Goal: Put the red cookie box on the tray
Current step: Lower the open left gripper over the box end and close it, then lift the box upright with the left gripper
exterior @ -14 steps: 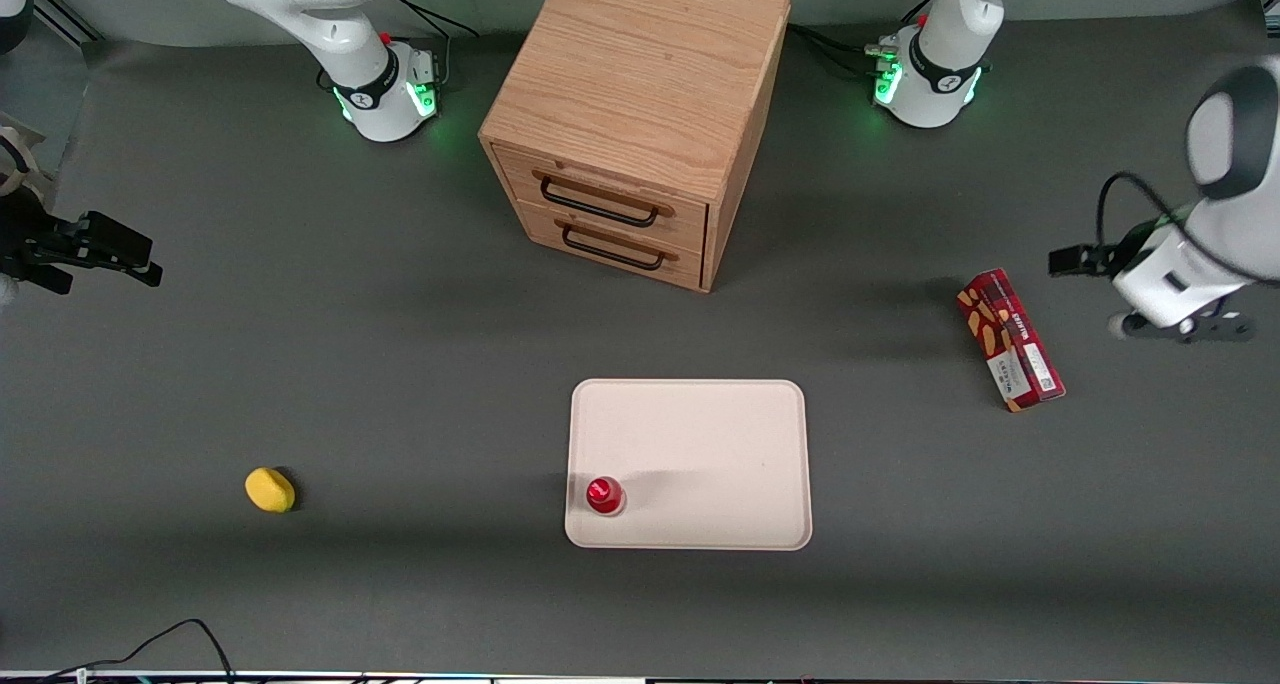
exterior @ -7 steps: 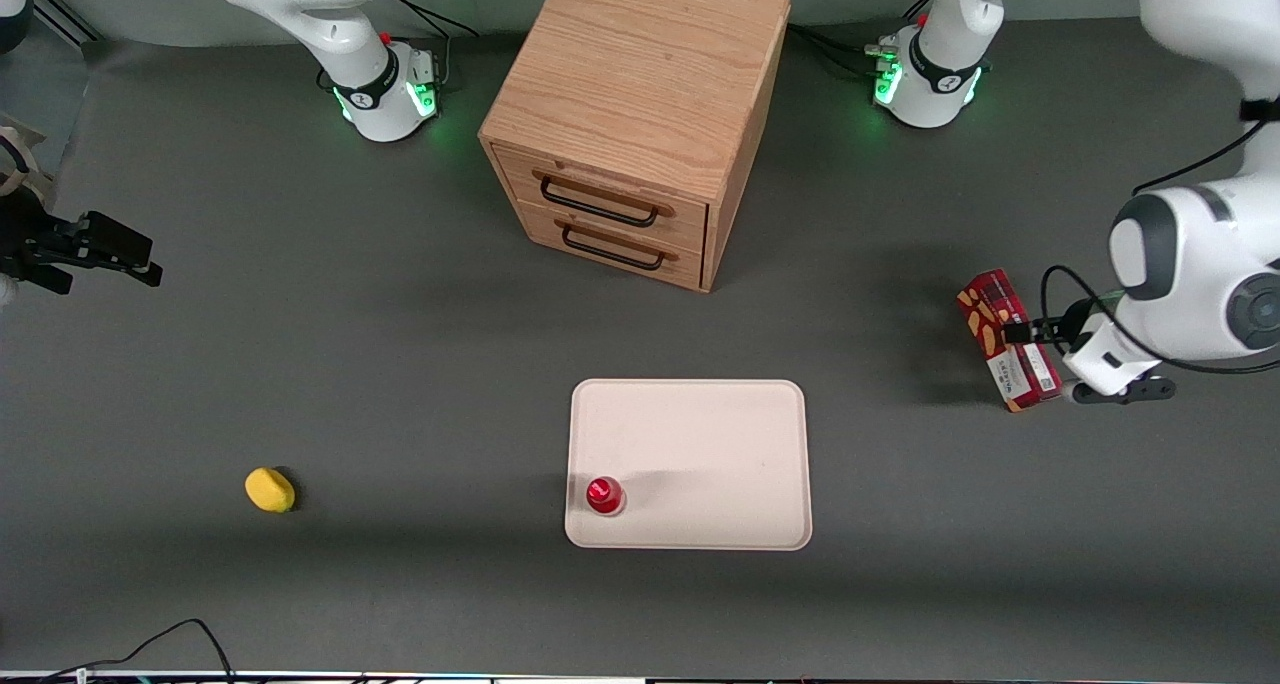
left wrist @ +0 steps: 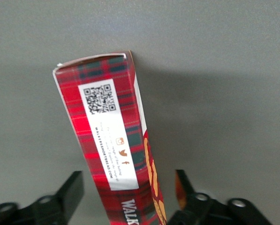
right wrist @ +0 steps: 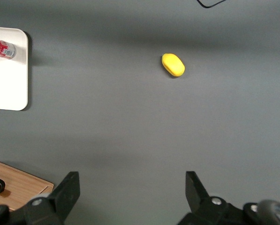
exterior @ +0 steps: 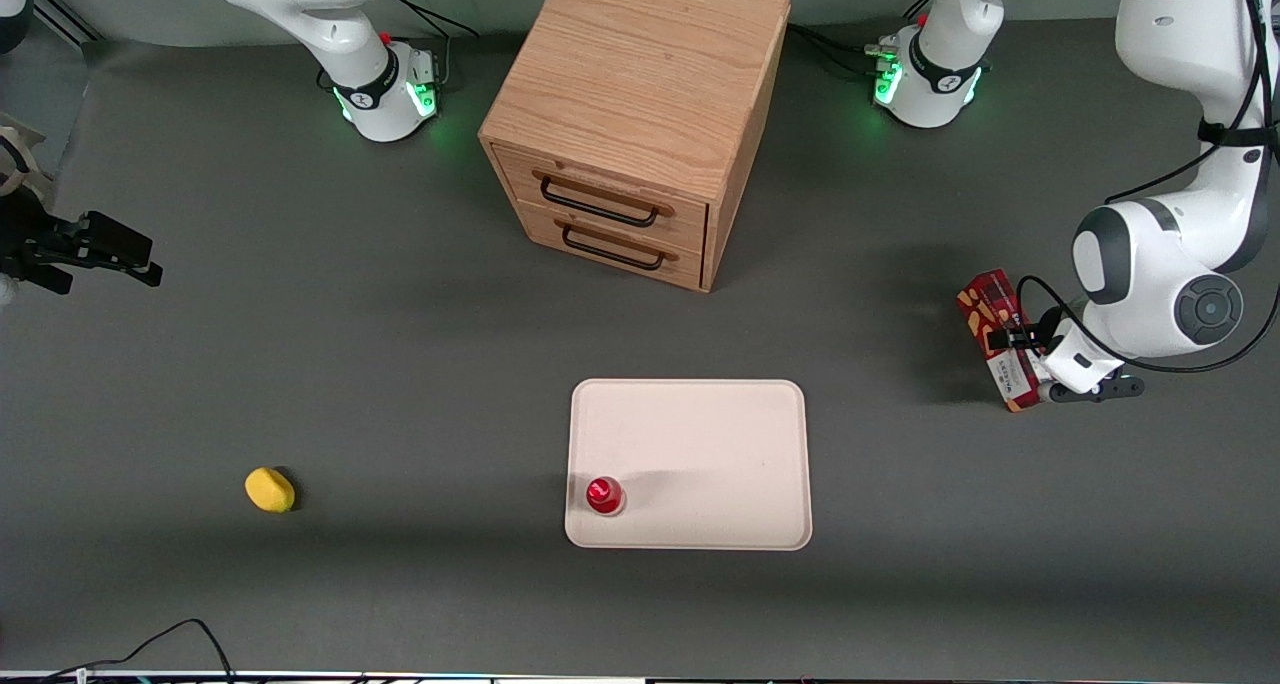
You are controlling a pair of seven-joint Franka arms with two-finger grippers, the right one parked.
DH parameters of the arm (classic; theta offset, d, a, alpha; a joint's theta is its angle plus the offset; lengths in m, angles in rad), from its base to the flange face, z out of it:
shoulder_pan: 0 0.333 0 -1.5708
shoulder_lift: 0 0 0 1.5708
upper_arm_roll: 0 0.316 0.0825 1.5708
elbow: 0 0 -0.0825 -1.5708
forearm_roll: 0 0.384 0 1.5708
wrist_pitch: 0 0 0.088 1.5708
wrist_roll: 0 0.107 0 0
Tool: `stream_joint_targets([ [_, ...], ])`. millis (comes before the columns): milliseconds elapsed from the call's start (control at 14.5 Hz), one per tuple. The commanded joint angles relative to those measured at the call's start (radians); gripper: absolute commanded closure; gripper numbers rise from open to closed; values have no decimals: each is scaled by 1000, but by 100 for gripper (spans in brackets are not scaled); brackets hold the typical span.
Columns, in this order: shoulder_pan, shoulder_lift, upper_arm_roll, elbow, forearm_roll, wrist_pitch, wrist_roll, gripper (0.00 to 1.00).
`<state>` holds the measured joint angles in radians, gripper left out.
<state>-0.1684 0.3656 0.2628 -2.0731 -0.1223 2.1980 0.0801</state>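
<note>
Sitting on dark grey tabletop (exterior: 400,364) toward working arm's end: red cookie box (exterior: 990,314), well apart from tray (exterior: 700,434), tray already carrying small red-capped item (exterior: 604,494). Having swung in over the last second, gripper (exterior: 1030,349) now hanging above box's nearer half, approach nearly finished. Showing from left wrist: red cookie box (left wrist: 109,136) passing between spread fingers (left wrist: 71,190), not yet squeezing, straddling rather than gripping.
</note>
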Motion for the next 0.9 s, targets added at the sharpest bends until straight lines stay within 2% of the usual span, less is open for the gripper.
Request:
stream_joint_targets([
  [0, -3, -14, 6, -28, -22, 28, 20, 76],
  [69, -3, -14, 6, -30, -22, 28, 20, 92],
  [138, -3, -16, 6, -30, -22, 25, 20, 100],
  [414, -11, -39, 6, -24, -20, -4, 20, 100],
  [552, -14, -86, 6, -7, -13, -79, 20, 100],
  [690, -16, -158, 6, 51, -2, -215, 20, 100],
  [828, -22, -198, 4, 184, 16, -425, 20, 100],
])
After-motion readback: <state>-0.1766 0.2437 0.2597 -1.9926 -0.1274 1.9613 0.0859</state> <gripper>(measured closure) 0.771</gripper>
